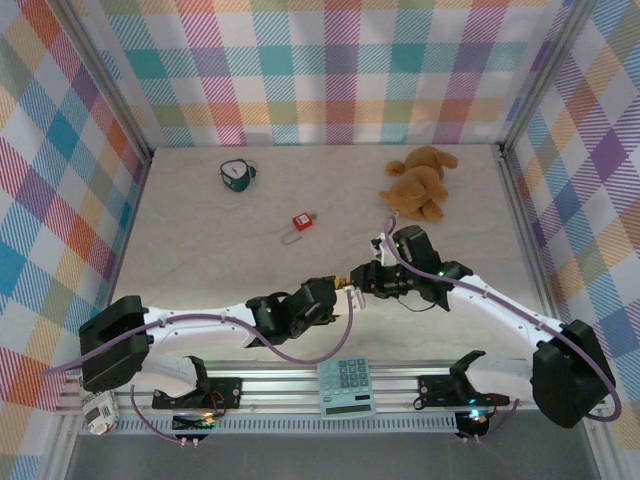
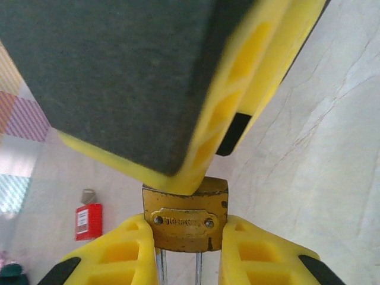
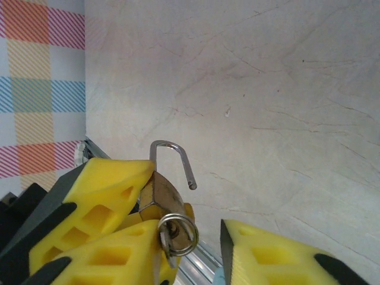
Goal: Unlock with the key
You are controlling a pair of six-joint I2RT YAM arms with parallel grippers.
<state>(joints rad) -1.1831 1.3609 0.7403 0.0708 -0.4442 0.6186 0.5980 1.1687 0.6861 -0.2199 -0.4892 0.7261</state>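
Observation:
A brass padlock [image 2: 185, 208] hangs above the table with my left gripper [image 2: 189, 228] shut on its body, one yellow finger on each side. Its steel shackle [image 3: 175, 155] stands swung open, the free end out of the body. The key [image 3: 168, 244] with its wire ring [image 3: 178, 234] sits in the keyhole. My right gripper [image 3: 193, 228] is open around the key: one finger lies against it, the other finger [image 3: 279, 255] stands apart. In the top view the two grippers meet at the table's front middle, left gripper [image 1: 335, 290], right gripper [image 1: 368, 280].
A small red padlock [image 1: 300, 220] lies mid-table, also seen in the left wrist view [image 2: 88, 221]. A brown teddy bear [image 1: 420, 182] sits at the back right, a green round object [image 1: 237, 175] at the back left. A calculator [image 1: 346, 387] rests on the front rail.

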